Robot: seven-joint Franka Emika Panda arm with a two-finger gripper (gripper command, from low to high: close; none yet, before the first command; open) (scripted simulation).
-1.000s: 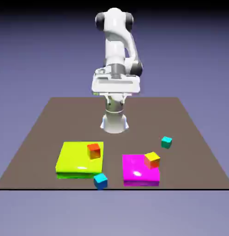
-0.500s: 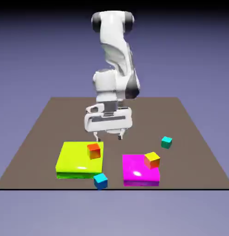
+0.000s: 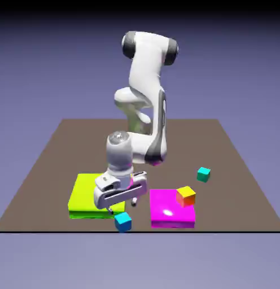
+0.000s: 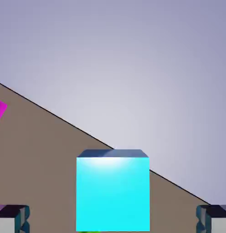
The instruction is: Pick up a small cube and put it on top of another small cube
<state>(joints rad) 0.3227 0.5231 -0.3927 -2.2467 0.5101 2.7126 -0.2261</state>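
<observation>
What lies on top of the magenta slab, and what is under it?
The yellow-topped cube rests on top, at the slab's edge. Underneath is hidden.

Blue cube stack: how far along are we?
Looks done: the gripper is lined up over the blue cube, fingertips open on either side. In hand: nothing gripped yet. Left: close, lift, and place it on the yellow-topped cube, which has nothing on it.

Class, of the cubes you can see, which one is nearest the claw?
The blue cube: it sits right below the open claw, at the table's near edge. The teal and yellow-topped cubes lie farther off.
</observation>
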